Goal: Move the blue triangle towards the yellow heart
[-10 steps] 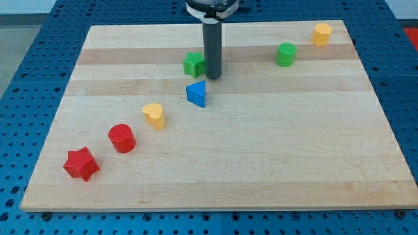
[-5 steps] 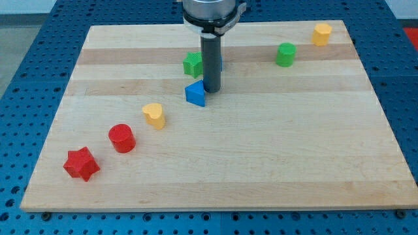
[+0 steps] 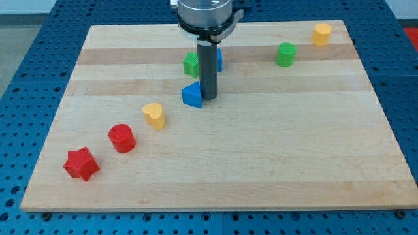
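Note:
The blue triangle lies near the middle of the wooden board. My tip touches its right side. The yellow heart sits to the lower left of the triangle, a short gap away. The rod rises from the tip to the view's top and hides part of the blocks behind it.
A green star-like block and a partly hidden blue block sit just behind the rod. A green block and a yellow block sit at the upper right. A red cylinder and a red star sit at the lower left.
My tip has moved down and slightly left, reaching the blue triangle's right side. The triangle has shifted a little to the lower left, towards the yellow heart.

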`<action>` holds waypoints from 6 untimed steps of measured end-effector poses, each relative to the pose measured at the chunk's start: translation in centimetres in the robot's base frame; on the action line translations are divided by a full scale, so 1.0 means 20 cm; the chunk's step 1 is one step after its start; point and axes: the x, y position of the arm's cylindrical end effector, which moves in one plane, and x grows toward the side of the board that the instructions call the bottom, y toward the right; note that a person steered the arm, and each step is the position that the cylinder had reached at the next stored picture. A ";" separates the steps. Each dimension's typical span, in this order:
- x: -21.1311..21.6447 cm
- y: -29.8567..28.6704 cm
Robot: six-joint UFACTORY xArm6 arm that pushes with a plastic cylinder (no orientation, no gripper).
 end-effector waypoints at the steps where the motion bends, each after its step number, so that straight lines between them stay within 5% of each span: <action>1: -0.02 0.02; 6: -0.02 -0.08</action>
